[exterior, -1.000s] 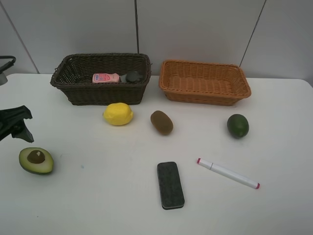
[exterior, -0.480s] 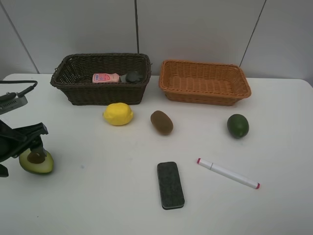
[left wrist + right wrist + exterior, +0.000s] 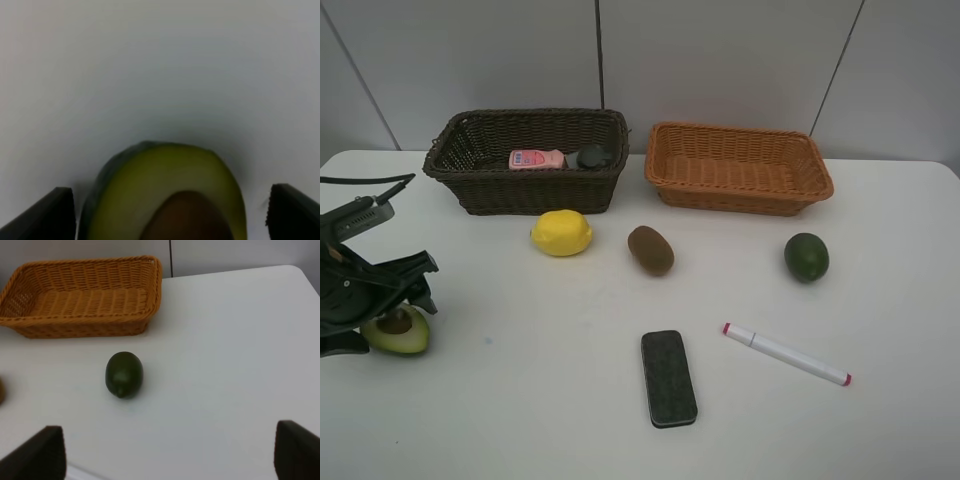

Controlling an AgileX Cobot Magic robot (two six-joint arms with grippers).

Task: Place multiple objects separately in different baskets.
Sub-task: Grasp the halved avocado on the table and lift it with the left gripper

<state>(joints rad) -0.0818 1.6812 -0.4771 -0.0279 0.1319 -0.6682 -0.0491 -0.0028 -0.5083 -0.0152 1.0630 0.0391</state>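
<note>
The halved avocado (image 3: 405,338) lies cut side up at the table's left. My left gripper (image 3: 382,314) is open and straddles it. In the left wrist view the avocado (image 3: 165,185) lies between the fingertips (image 3: 50,215). The yellow lemon (image 3: 561,232), brown kiwi (image 3: 650,250), round green fruit (image 3: 806,257), black eraser (image 3: 668,378) and red-capped marker (image 3: 786,354) lie on the table. The pink bottle (image 3: 536,159) and dark green bottle (image 3: 590,157) lie in the dark basket (image 3: 535,195). My right gripper (image 3: 167,460) is open and empty, hanging short of the green fruit (image 3: 124,374).
The orange-tan basket (image 3: 740,198) stands at the back right beside the dark one and holds nothing; it also shows in the right wrist view (image 3: 80,262). A grey panelled wall runs behind the table. A cable loops off my left arm at the table's left edge.
My left arm has come in from the left edge and now has its open gripper around the avocado. Nothing else has moved.
</note>
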